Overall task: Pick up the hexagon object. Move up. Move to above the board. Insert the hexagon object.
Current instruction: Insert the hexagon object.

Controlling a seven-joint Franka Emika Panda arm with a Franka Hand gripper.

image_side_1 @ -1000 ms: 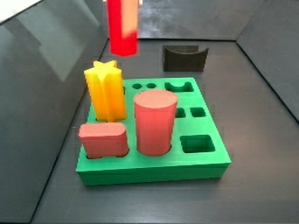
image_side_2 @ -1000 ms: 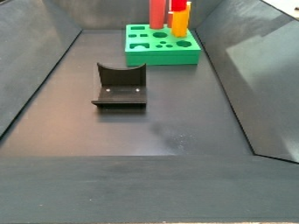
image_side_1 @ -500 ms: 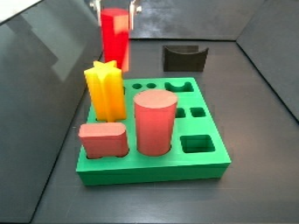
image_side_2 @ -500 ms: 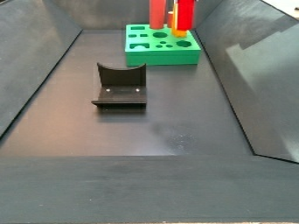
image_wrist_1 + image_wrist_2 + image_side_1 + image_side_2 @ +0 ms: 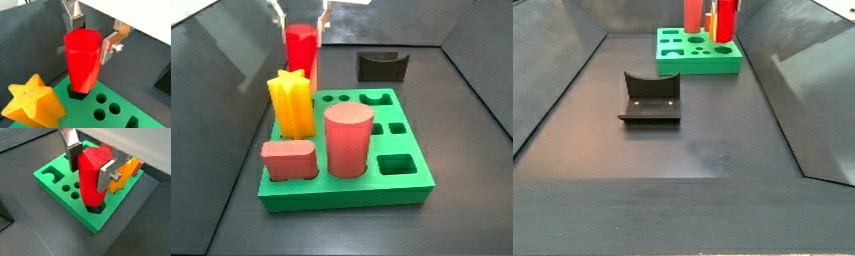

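Hand (image 5: pixel 93 37) is above the back corner of the board (image 5: pixel 60 195), its silver plates on either side of the top of the hexagon object (image 5: pixel 83 60). In both wrist views one plate lies against a side face of the red peg, while the plate opposite seems to stand a little off it, so I cannot tell whether the grip is tight or slack. The hexagon object (image 5: pixel 95 178) stands upright with its lower end just above a cutout at the board's corner.

Just beside it rises the yellow-orange star peg (image 5: pixel 32 105), seated in the board (image 5: pixel 345 195); in a side view the star (image 5: pixel 290 104) stands in front of the red peg (image 5: pixel 301 50) and hides its lower part. Nearer the camera in that view stand the thick salmon-pink cylinder (image 5: pixel 348 141) and a short salmon block (image 5: pixel 289 160). Several cutouts are open, among them three small round holes (image 5: pixel 72 190).

Behind the board, apart from it, sits the dark fixture (image 5: pixel 382 66); in a side view it (image 5: pixel 649 98) lies well in front of the board (image 5: pixel 698 57) on the dark floor.
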